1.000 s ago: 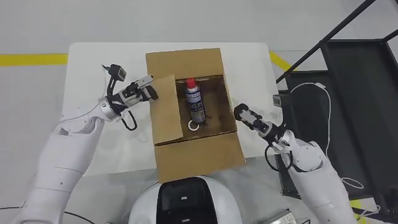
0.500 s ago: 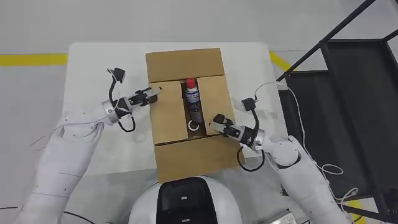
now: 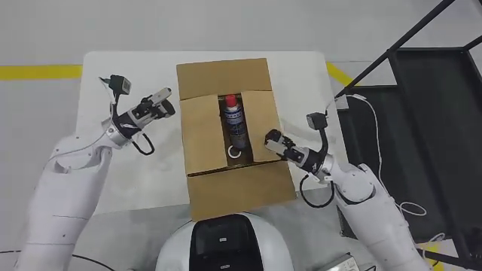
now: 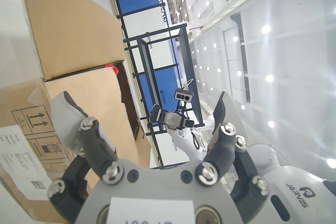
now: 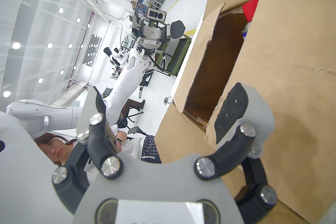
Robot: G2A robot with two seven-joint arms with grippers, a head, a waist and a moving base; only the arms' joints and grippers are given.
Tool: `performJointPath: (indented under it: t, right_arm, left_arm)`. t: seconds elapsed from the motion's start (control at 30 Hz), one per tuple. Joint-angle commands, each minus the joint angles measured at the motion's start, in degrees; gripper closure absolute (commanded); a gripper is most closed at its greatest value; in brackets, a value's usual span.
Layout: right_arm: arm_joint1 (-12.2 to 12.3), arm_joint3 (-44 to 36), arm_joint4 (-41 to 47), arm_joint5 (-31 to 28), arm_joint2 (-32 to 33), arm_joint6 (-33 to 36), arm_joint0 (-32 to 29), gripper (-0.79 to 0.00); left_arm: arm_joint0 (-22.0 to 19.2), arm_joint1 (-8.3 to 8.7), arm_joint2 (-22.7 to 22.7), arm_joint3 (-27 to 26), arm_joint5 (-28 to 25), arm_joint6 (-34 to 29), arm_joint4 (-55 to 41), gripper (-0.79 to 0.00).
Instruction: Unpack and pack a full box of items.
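A brown cardboard box (image 3: 242, 188) stands in the middle of the white table (image 3: 120, 68). Its left flap (image 3: 203, 134) and right flap (image 3: 262, 124) are folded inward, leaving a gap. In the gap lies a spray can with a red cap (image 3: 235, 124), and by its base a small white ring (image 3: 237, 151). My left gripper (image 3: 160, 106) is open just left of the box, clear of the left flap (image 4: 86, 104). My right gripper (image 3: 273, 141) is open at the right flap's near corner, one finger (image 5: 232, 109) lying against the flap (image 5: 288, 64).
The box's far flap (image 3: 224, 77) and near flap lie spread outward. A black metal rack (image 3: 422, 120) stands right of the table. Bare tabletop lies left of the box and along its far side.
Both side flaps went from partly open to folded over the box. The left gripper then drew back to the left, off its flap. The right gripper swung in to the right flap.
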Motion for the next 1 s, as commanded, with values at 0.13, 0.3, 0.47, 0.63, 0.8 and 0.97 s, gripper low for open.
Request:
performJointPath:
  t: [0.13,0.3,0.47,0.63,0.8,0.97]
  right_arm:
    - [1.04,-0.56,-2.53,1.90,8.05,-1.70,-4.19,-0.785]
    - [1.30,0.29,-6.48,4.68,11.01,-4.80,-6.98,-0.785]
    - [0.83,4.68,-6.97,6.33,6.65,-5.34,-4.09,-0.785]
    - [0.56,6.23,-8.48,7.80,3.22,-4.15,-1.72,-0.785]
    - [0.48,4.76,-8.50,7.87,1.68,-3.69,-1.86,-0.785]
    - [0.16,5.38,-8.16,7.71,-0.90,-3.75,-0.08,-0.785]
  left_arm:
    - [2.15,0.84,-4.40,-0.48,0.02,-1.02,-1.09,-0.785]
    - [3.93,1.20,-5.85,-0.55,-0.01,-1.46,-0.64,-0.785]
    - [5.25,1.32,-6.28,-1.42,-0.11,-1.46,-0.80,-0.785]
    - [6.70,1.69,-8.12,-3.02,-0.56,-1.09,-0.11,-0.785]
    - [7.93,2.08,-10.22,-3.16,-0.47,-0.51,0.62,-0.785]
    - [7.38,2.20,-11.27,-0.67,-0.34,1.11,0.86,-0.785]
